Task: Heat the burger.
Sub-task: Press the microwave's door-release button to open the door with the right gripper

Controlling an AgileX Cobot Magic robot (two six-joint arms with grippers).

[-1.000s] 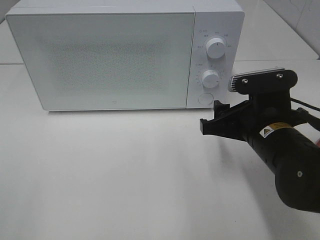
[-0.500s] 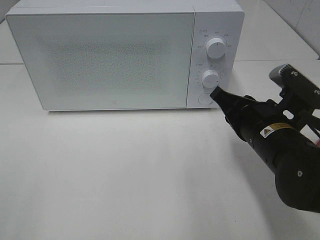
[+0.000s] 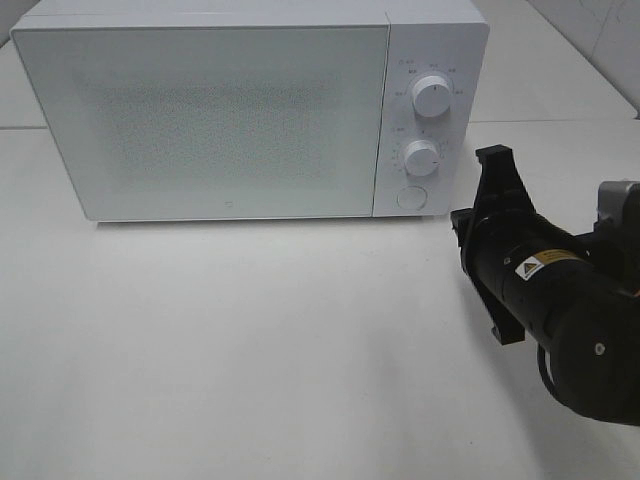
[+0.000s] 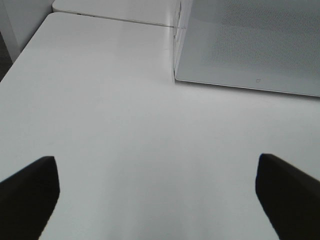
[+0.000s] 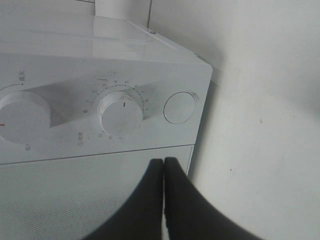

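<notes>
Count: I see one microwave [image 3: 210,120], two dials on its panel, the upper dial [image 3: 431,95] and the lower dial [image 3: 421,158], one round button [image 3: 410,197] under them, one table [image 3: 250,350] and two tools.
Microwave: white and boxy. Its door is shut, flat and frosted with a fine dotted mesh.
Panel: smooth white plastic, with small printed marks round each dial.
Dials: white, round and raised. The lower one carries a short dark pointer line.
Table: plain white, smooth and matt.
Left tool [image 4: 156,165]: its two dark fingers stand wide apart with nothing between them, over bare table near the microwave's front corner.
Right tool [image 5: 164,161]: its two black tapered fingers are pressed together on nothing, pointing at the panel near the lower dial and the button.
Burger: I cannot see it in any view. Nothing shows through the frosted door, so I cannot place it relative to either tool.
</notes>
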